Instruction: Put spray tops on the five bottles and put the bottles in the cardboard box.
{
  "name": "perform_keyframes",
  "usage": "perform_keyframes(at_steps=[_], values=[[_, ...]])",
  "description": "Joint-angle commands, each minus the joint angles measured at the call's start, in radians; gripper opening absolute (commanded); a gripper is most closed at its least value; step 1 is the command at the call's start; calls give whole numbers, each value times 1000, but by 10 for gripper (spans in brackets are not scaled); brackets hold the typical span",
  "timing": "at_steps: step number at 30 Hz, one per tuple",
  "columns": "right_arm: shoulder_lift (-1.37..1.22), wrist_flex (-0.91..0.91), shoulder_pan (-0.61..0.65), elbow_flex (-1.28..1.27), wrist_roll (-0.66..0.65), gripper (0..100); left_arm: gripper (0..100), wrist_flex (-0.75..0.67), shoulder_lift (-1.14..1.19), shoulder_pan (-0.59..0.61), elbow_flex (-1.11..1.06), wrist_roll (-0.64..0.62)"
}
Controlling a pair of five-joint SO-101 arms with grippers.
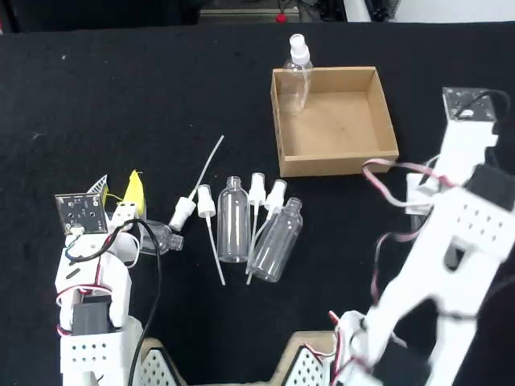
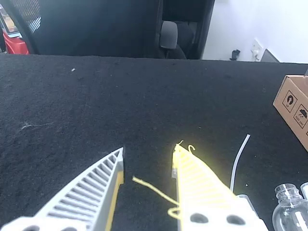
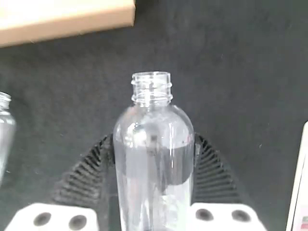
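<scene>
My right gripper (image 3: 154, 142) is shut on a clear, topless bottle (image 3: 154, 144), its black fingers (image 3: 94, 168) pressing both sides. My left gripper (image 2: 147, 151) stands open over bare cloth at the table's left, also seen from above as the left gripper (image 1: 118, 185). Beside it lies a topless bottle (image 1: 157, 237). Two more topless bottles (image 1: 233, 219) (image 1: 278, 239) lie mid-table among several loose spray tops (image 1: 183, 211) (image 1: 257, 190). A bottle with a spray top (image 1: 297, 76) stands in the far left corner of the cardboard box (image 1: 338, 165).
A black cloth (image 1: 121, 96) covers the table. The right arm (image 1: 451, 241) stretches along the right side, near the box's right corner. A thin spray tube (image 2: 239, 161) lies to the right of my left gripper, with the box (image 2: 293, 108) beyond it.
</scene>
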State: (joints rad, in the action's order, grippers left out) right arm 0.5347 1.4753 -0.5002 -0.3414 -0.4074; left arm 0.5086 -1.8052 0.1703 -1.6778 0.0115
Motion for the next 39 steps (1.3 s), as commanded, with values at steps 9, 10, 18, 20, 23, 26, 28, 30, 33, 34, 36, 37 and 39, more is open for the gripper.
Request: perform_keyframes(at_steps=[9,10,18,20,23,26,28,30,33,34,36,37,39], values=[[697,-48,376,-168,150,93,162,0,-6,-8,-21,11],[731,-81,413,-196,181,93,162,0,-6,-8,-21,11],[928,-562,681,-607,339,93,162,0,-6,-8,-21,11],[954,-651,704,-687,341,93,162,0,-6,-8,-21,11],[977,-749,712,-774,341,93,162,0,-6,-8,-21,11],[990,-818,712,-852,342,93,162,0,-6,-8,-21,11],[1003,-867,712,-908,381,93,162,0,-6,-8,-21,11],[1026,-927,709,-963,468,93,162,0,-6,-18,-21,11],[1082,-999,706,-1043,540,93,162,0,-6,-42,-21,11],[1106,-1017,709,-1069,542,93,162,0,-6,-50,-21,11],[1159,-1036,709,-1115,542,93,162,0,-6,-61,-21,11],[1190,-1036,706,-1133,540,93,162,0,-6,-62,-21,11],[1251,-1033,706,-1173,523,93,162,0,-6,-61,-21,11]])
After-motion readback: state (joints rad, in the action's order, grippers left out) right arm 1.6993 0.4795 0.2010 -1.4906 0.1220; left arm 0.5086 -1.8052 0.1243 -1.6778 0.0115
